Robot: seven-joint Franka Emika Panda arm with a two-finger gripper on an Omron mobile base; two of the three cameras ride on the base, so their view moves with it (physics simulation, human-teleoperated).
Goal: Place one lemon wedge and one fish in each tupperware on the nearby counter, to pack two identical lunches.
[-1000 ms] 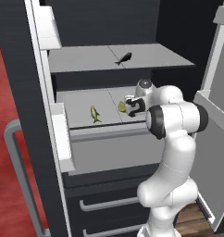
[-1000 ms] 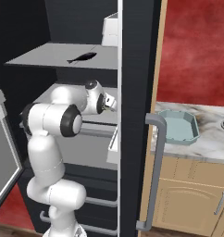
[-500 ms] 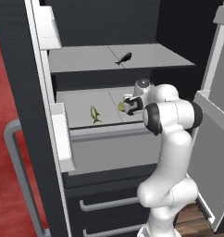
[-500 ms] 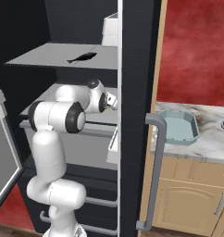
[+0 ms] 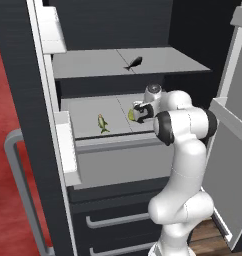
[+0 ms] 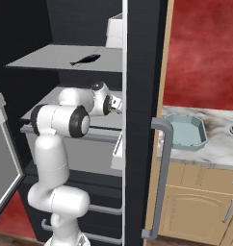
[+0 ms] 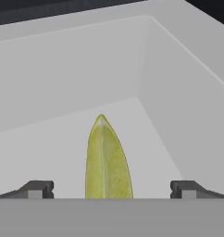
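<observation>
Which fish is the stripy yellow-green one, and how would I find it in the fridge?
Look inside the open dark fridge at the lower grey shelf, the one the white robot arm reaches into. The small yellow-green fish lies near that shelf's middle, left of the yellow-green lemon wedge. The other fish, on the shelf above, is black.

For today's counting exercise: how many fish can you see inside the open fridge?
2. A dark fish lies on the upper shelf; a yellow-green fish lies on the shelf below, left of the lemon wedge. Others may be hidden.
</observation>
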